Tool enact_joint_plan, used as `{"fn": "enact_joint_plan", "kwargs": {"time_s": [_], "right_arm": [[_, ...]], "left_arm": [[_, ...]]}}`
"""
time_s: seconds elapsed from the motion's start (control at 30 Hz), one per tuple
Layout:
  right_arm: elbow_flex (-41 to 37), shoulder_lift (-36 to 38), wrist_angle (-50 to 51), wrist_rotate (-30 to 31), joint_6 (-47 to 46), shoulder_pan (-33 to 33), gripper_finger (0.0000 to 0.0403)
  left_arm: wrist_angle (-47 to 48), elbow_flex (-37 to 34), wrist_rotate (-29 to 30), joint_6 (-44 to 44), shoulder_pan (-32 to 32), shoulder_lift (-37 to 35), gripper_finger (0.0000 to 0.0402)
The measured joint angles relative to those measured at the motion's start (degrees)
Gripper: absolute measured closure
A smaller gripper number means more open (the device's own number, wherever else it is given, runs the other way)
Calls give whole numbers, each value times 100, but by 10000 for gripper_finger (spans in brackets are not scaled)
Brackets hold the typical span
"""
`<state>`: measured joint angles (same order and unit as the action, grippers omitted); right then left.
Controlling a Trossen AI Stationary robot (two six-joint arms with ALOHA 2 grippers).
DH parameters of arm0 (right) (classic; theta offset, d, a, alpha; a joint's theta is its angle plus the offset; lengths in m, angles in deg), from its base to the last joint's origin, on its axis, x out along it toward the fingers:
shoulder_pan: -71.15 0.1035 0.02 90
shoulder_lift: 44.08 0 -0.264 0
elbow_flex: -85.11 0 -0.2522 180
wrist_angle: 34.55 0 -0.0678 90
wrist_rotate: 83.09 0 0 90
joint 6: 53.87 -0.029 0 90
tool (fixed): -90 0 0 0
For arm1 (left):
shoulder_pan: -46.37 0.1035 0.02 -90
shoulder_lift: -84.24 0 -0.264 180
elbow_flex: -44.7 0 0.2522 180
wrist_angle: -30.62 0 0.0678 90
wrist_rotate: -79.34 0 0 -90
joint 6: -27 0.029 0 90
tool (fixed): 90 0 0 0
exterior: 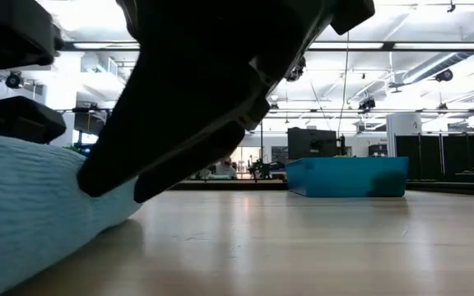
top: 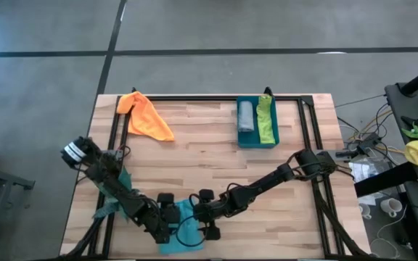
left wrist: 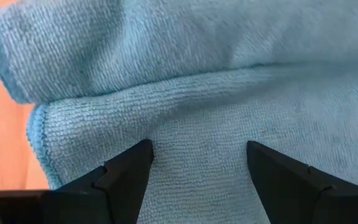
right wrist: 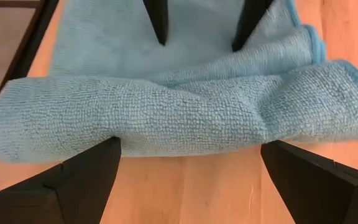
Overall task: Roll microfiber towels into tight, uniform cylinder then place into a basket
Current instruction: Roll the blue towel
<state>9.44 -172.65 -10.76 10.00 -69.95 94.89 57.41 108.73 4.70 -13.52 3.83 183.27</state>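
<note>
Behind both arms, the turquoise towel (top: pixel 186 225) shows only partly.

Grey concrete floor (top: pixel 42 29) — bright ceiling lights (exterior: pixel 434 20) overhead.

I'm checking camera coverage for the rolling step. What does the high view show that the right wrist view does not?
Only the high view shows the teal-blue plastic basket holding a rolled grey towel and a lime green towel, plus the loose orange towel.

Only the right wrist view shows the rolled fold between the open right gripper fingers.

Both show the turquoise microfiber towel and the left gripper.
</note>
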Motion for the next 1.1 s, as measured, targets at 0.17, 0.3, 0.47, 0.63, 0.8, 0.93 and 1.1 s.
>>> {"fn": "enact_joint_plan", "kwargs": {"time_s": [0.17,0.3,0.47,0.63,0.8,0.93,1.1], "right_arm": [[3,0,-249,64,4,-2,19],[5,-3,-322,170,3,-2,19],[136,-224,-504,207,-9,-2,19],[682,-540,-442,205,-18,23,19],[1214,-801,-329,243,-7,26,19],[1480,-985,-137,267,17,31,19],[1640,-1091,-27,293,22,40,19]], "left_arm": [[43,44,-179,211,141,4,150],[51,63,-246,213,175,4,150],[57,67,-254,213,173,4,150],[96,71,-305,209,175,4,150],[119,73,-417,201,179,-17,150],[165,69,-449,195,173,-56,150],[206,70,-545,190,173,-88,150]]}}
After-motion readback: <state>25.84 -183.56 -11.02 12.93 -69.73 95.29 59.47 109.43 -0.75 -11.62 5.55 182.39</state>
